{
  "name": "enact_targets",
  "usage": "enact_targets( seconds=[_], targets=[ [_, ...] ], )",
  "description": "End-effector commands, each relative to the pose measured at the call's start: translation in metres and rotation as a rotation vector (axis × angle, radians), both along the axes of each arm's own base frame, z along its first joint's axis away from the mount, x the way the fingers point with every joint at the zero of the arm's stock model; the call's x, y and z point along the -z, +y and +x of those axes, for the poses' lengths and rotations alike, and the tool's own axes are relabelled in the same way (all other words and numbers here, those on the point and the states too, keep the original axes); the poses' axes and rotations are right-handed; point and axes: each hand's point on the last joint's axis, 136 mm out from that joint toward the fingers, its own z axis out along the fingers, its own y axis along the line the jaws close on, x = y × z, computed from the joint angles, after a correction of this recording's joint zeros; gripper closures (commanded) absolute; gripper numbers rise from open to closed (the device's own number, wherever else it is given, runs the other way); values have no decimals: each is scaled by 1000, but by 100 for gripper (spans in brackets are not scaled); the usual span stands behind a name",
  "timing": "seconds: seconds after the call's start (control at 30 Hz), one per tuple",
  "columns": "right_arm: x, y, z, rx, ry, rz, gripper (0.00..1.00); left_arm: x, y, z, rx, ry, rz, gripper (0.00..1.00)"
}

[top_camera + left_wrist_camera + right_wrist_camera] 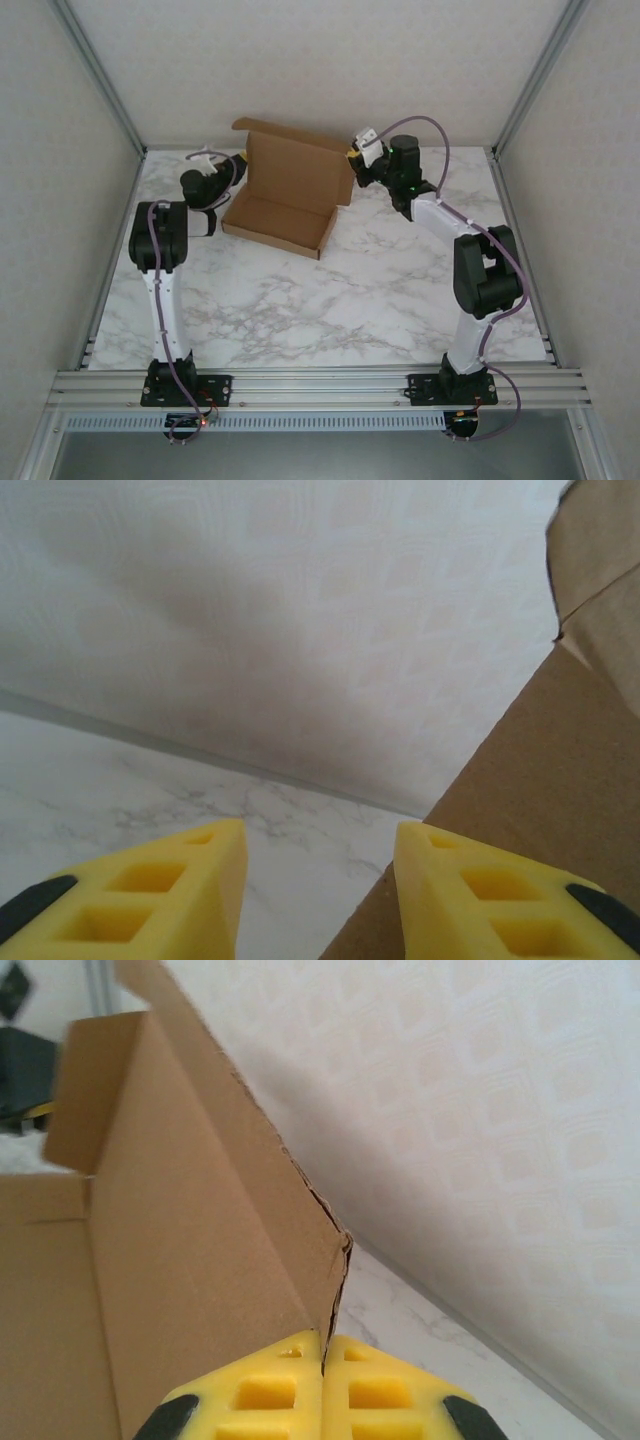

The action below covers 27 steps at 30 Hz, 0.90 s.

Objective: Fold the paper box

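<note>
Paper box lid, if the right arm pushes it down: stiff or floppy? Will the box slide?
Probably hinges rather than flops: the lid of the paper box stands flat and straight. Its thin edge looks easily crumpled; it is ragged where the right gripper pinches it. Empty, so likely light and apt to slide on the smooth marble table.

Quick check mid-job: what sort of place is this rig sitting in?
Probably a lab test cell: marble-patterned tabletop, aluminium frame rails along its edges, plain white enclosure walls close around, and the paper box as the workpiece.
</note>
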Motion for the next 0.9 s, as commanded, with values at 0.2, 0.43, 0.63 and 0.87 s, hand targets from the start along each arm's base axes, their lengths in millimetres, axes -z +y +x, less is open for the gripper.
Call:
enact_targets(
  seconds=[0.2,0.43,0.63,0.87],
  targets=[
    [16,43,9,319,5,105,100,-53,-62,-55,134,-157,42,57],
    [17,37,11,461,-47,68,100,-59,-65,-81,101,-152,58,54],
    [9,18,10,461,-80,67,100,-74,-47,-113,-15,-147,187,48],
    [8,17,-1,376,-89,89,100,-106,-32,-148,-100,-206,402,48]
  ],
)
